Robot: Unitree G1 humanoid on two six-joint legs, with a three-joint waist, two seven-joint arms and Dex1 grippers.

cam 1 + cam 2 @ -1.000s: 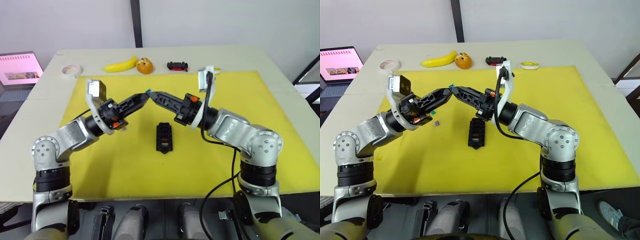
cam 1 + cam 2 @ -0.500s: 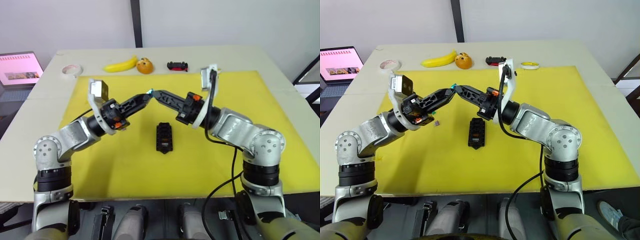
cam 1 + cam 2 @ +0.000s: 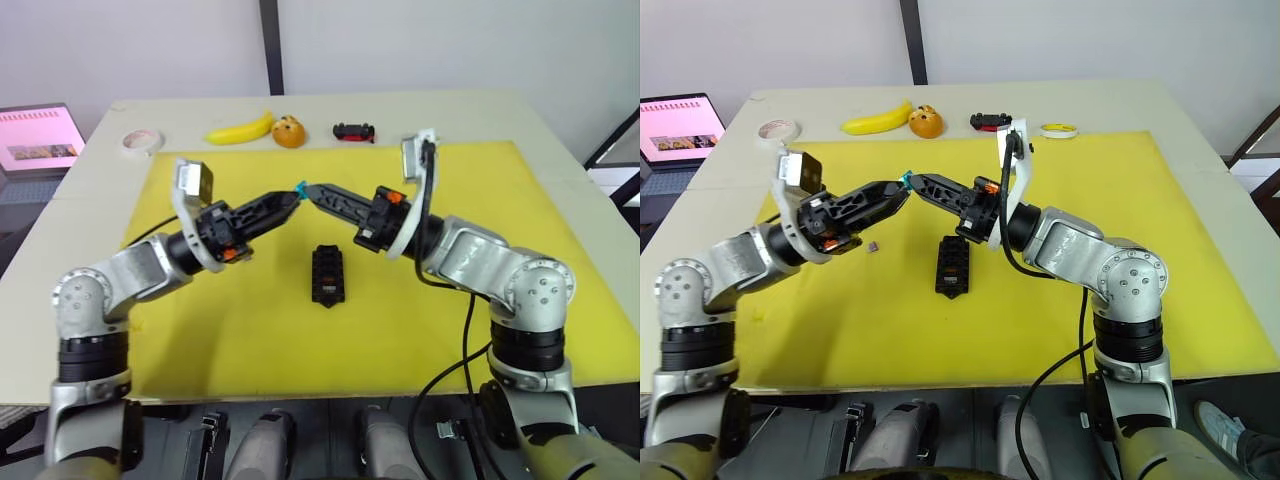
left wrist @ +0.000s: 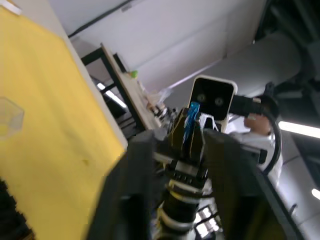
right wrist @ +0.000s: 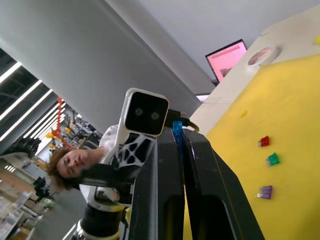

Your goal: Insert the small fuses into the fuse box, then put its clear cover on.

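Nearest the camera, a little below the middle of the head views, the fuse box lies flat on the yellow mat, slots up and untouched.

Above it, mid-frame, a blue fuse is held up in the air where the two arms meet. The right gripper is closed on it, as seen in the right wrist view, where the blue tip pokes out between the fingers. The left gripper is tip to tip with it, fingers parted and opening, and the fuse isn't pinched by it.

So this looks like a handover or regrip. For that to be done well, the fuse should be gripped firmly by one side before it's let go by the other, blades left pointing down.

Other fuses, red, green and purple, are scattered on the mat. The clear cover sits on the mat too, at the left edge of the left wrist view. Farthest back, a banana lies on the worktop.
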